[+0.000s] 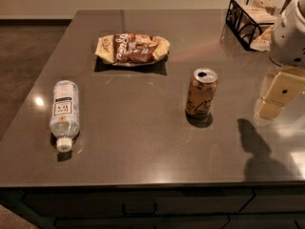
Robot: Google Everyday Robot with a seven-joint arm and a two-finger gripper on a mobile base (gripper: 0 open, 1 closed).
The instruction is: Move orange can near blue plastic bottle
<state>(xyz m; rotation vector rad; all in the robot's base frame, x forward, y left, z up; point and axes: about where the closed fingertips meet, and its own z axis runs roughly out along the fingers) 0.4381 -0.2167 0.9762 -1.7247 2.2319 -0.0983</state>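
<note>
Orange can (201,93): upright, 9 o'clock of your end effector (280,95) (apart).
End effector: holds nothing; its opening you cannot tell.

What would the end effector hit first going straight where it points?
Likely the countertop, right of the orange can; the end effector, at the right edge, angles down-left. Depth is unclear.

The orange-tan aluminium can (201,93) carries dark swirls under a silver top. The clear pale-blue plastic bottle (65,112) has a white cap and white-and-navy label. The cream-yellow gripper (276,99) hangs at right above the dark grey countertop (143,142).
</note>
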